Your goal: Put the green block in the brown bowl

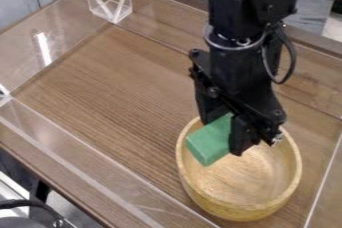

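A bright green block [209, 144] hangs tilted over the left inner side of the brown bowl [225, 209], just above its rim. My black gripper [230, 142] points down and is shut on the green block, with its dark fingers [243, 134] covering the block's right part. The light tan wooden bowl sits at the front right of the wooden tabletop [120, 82]. The arm hides part of the bowl's far rim.
Low clear plastic walls [54, 42] fence the tabletop at the left and front. A small clear triangular stand [110, 5] sits at the back left. Bare wood stretches to the left of the bowl.
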Available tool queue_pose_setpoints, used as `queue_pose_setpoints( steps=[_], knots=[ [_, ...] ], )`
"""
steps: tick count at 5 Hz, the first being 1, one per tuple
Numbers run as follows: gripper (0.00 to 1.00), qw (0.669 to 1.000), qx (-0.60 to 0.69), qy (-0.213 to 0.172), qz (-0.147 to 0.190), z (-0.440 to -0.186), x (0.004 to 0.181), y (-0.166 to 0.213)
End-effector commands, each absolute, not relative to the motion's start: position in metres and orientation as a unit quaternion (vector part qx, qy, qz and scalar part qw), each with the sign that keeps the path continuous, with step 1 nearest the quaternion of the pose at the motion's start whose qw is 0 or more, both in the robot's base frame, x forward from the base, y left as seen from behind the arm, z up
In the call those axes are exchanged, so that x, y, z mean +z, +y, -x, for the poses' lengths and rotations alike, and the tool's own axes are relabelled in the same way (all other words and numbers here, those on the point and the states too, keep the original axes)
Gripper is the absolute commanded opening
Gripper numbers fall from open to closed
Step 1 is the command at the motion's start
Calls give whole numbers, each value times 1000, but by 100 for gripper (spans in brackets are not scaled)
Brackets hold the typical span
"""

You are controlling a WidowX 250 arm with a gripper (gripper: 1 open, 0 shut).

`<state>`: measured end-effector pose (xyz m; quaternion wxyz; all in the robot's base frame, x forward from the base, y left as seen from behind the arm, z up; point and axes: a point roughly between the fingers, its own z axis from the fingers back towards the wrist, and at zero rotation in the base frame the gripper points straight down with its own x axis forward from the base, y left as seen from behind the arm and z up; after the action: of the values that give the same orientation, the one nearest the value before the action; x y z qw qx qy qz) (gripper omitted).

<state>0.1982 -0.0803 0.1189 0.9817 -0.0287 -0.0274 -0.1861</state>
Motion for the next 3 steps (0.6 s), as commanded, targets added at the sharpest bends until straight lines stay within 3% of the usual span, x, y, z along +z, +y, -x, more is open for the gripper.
queue_pose_setpoints(
  steps=[1,3],
  knots=[
    [0,981,-184,-61,30,-204,129,-82],
    [0,980,-185,-72,29,-206,123,-83]
  ],
)
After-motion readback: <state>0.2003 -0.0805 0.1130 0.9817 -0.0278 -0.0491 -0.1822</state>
